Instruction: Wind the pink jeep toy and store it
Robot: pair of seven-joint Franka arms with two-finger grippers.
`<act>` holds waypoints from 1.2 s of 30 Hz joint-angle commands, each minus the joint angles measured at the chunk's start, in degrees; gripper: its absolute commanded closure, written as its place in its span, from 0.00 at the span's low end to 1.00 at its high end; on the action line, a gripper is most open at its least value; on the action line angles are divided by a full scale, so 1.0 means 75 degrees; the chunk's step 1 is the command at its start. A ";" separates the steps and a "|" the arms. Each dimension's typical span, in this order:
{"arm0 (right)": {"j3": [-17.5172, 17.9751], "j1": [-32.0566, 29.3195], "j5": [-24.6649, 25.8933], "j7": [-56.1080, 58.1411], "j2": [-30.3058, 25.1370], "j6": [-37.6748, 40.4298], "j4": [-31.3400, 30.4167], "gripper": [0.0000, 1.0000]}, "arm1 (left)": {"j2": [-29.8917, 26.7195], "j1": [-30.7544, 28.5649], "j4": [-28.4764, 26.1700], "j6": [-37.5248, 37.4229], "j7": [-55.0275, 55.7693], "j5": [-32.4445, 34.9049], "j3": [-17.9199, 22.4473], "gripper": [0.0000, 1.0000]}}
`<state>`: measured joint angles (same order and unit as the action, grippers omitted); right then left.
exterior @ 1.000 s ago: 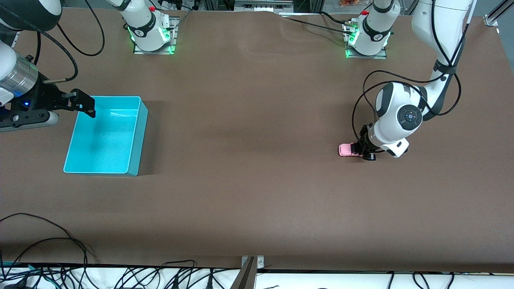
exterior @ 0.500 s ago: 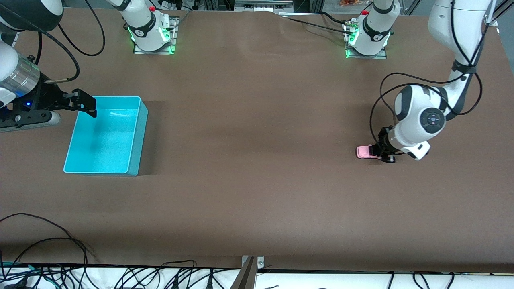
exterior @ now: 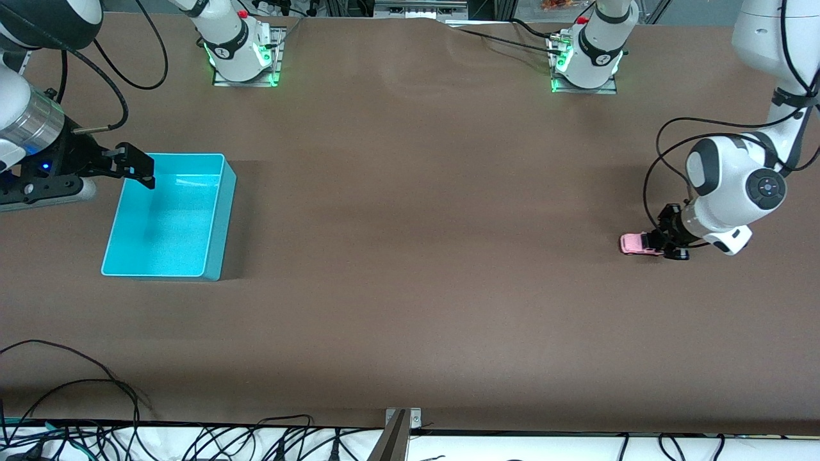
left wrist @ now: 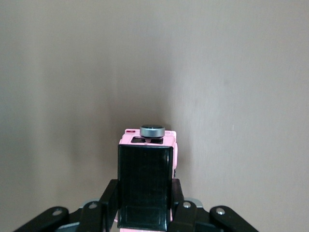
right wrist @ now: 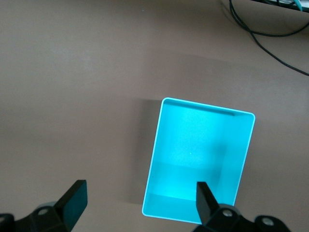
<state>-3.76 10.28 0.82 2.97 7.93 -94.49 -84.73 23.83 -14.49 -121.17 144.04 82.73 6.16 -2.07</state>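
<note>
The pink jeep toy (exterior: 631,244) stands low on the brown table near the left arm's end, and my left gripper (exterior: 660,244) is shut on its rear part. In the left wrist view the black roof (left wrist: 145,181) fills the space between my fingers (left wrist: 109,199), with the pink body and a grey spare wheel (left wrist: 152,130) sticking out past them. The cyan bin (exterior: 166,224) sits at the right arm's end with nothing in it. Above its edge hangs my right gripper (exterior: 142,174), open; the right wrist view shows the right gripper (right wrist: 139,200) over the bin (right wrist: 198,154).
Black cables (exterior: 77,390) lie along the table edge nearest the front camera, and a cable (right wrist: 270,34) runs near the bin in the right wrist view. Both arm bases (exterior: 240,51) stand at the edge farthest from that camera.
My left gripper has drawn the jeep along the table toward the left arm's end, still shut on it. The right arm has not moved.
</note>
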 commanded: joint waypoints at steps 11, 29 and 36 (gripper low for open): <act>-0.0003 0.0012 -0.0039 -0.0056 -0.0037 -0.0164 -0.0023 0.00 | 0.0093 -0.0131 0.0429 -0.0383 -0.0202 0.0374 -0.0028 0.00; 0.0009 0.0024 -0.0051 -0.0044 -0.0026 0.0212 -0.0058 0.00 | -0.0025 -0.0025 0.0735 -0.1299 -0.0144 0.0304 -0.0145 0.00; 0.0009 0.0036 -0.0051 -0.0056 -0.0014 0.0212 -0.0058 0.00 | 0.0045 -0.0025 0.0536 -0.1089 -0.0132 0.0292 -0.0157 0.00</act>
<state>-3.76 10.39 0.82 2.94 8.07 -93.41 -84.88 23.99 -14.48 -115.95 134.87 81.60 6.95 -3.11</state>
